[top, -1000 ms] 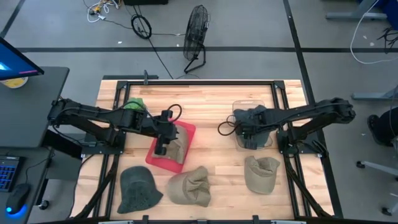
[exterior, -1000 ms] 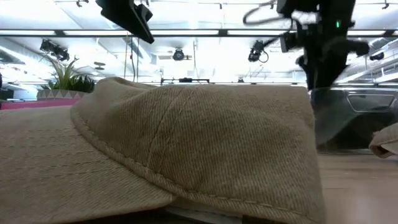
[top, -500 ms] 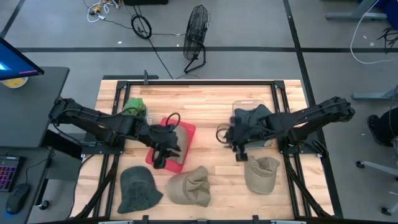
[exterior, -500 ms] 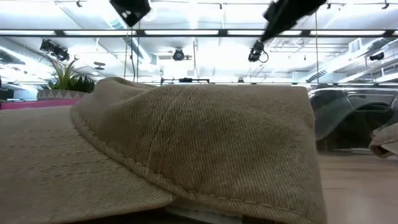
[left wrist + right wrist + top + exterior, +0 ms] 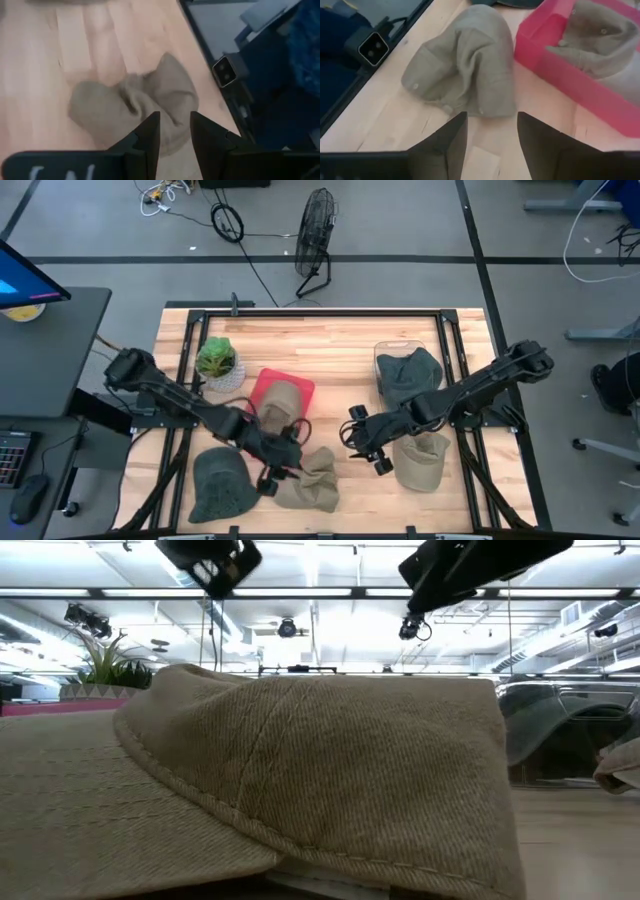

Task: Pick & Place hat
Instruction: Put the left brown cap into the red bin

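Observation:
Several hats lie about. A khaki hat (image 5: 312,480) rests crumpled on the table near the near edge; it fills the low view (image 5: 300,780) and shows in both wrist views (image 5: 130,102) (image 5: 465,65). My left gripper (image 5: 272,478) (image 5: 175,119) hovers open at this hat's left side. My right gripper (image 5: 380,463) (image 5: 492,117) hovers open to its right, between it and a second khaki hat (image 5: 420,460). A dark green hat (image 5: 220,485) lies at the near left. Another khaki hat (image 5: 280,400) sits in the red bin (image 5: 303,387), and a dark hat (image 5: 408,373) in the clear bin (image 5: 380,352).
A potted plant (image 5: 215,360) stands left of the red bin. A small camera (image 5: 225,71) (image 5: 372,47) sits at the table's near edge beside the middle khaki hat. Bare wood lies between the two bins and along the far edge.
Both arms have swung from the bins toward the table's near edge. My left gripper left the red bin and came to the middle khaki hat's left side. My right gripper left the clear bin and came down-table to the hat's right.

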Controlling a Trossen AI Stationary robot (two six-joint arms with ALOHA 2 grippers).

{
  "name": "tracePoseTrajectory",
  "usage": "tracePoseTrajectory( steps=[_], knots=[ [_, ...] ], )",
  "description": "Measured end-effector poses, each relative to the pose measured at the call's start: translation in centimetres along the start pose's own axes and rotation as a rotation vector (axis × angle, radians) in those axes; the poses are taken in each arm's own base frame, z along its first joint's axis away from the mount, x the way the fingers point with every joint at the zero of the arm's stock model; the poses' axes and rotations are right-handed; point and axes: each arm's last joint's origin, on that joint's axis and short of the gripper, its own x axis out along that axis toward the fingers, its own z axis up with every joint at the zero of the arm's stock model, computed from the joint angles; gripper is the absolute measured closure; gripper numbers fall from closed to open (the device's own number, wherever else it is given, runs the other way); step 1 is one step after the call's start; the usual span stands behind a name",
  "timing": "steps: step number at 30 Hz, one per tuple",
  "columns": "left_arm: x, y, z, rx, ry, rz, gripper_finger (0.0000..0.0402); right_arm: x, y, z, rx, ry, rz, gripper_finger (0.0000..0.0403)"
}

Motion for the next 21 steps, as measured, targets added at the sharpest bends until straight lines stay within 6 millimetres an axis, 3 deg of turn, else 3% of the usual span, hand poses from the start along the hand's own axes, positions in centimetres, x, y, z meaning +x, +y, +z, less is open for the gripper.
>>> tracePoseTrajectory(
  steps=[6,11,17,21],
  knots=[
    [3.5,-0.8,-0.6,-0.081,-0.036,-0.032,0.0221,-0.5,0.9,0.4,0.051,-0.027,0.02,0.0227],
    [5.8,-0.6,-2.1,-0.052,0.019,0.057,0.0174,-0.5,1.9,0.3,0.045,-0.022,0.043,0.0227],
    [8.6,-0.3,-4.1,-0.108,0.071,0.15,0.017,-0.6,2.7,0.4,0.068,-0.027,0.063,0.0227],
    [9.5,-0.3,-4.6,-0.104,0.055,0.228,0.0206,-0.6,3.0,0.6,0.064,-0.046,0.071,0.0227]
  ],
)
